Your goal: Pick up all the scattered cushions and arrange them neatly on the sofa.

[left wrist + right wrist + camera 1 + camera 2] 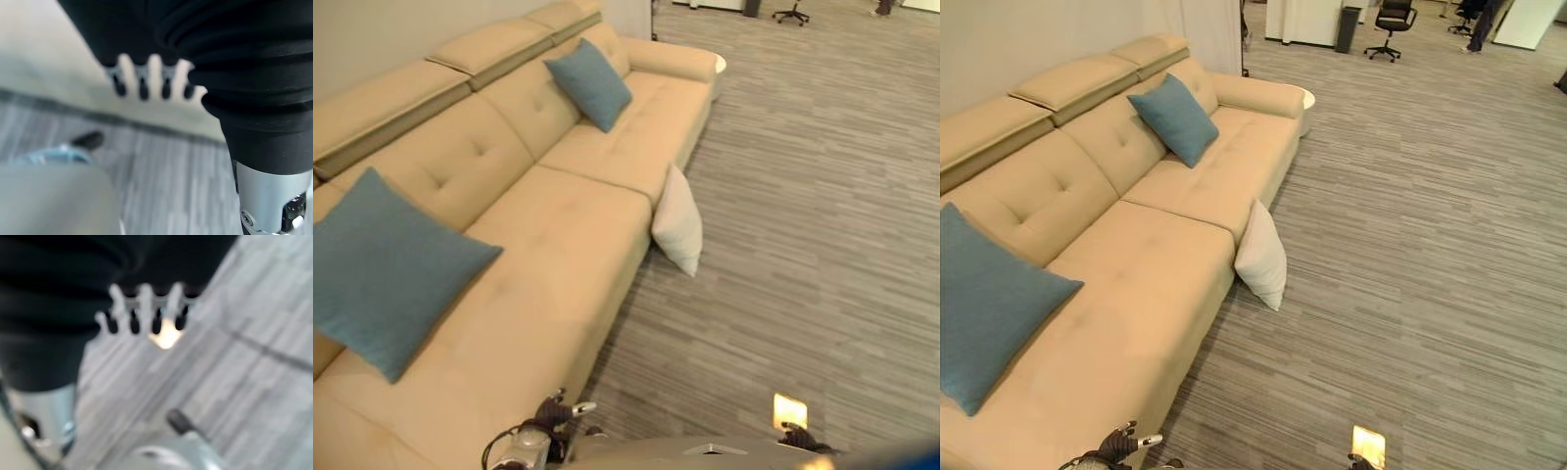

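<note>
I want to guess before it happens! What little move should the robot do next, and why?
Probably step toward the white cushion and reach down for it. It stands on the floor, leaning against the sofa front, while two blue cushions already rest on the seats. The left hand and right hand both hang open and hold nothing.

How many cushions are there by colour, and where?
Blue cushions: 2, near one and far one, both on the sofa
White cushion: 1, on the floor leaning against the sofa front
Total: 3
</note>
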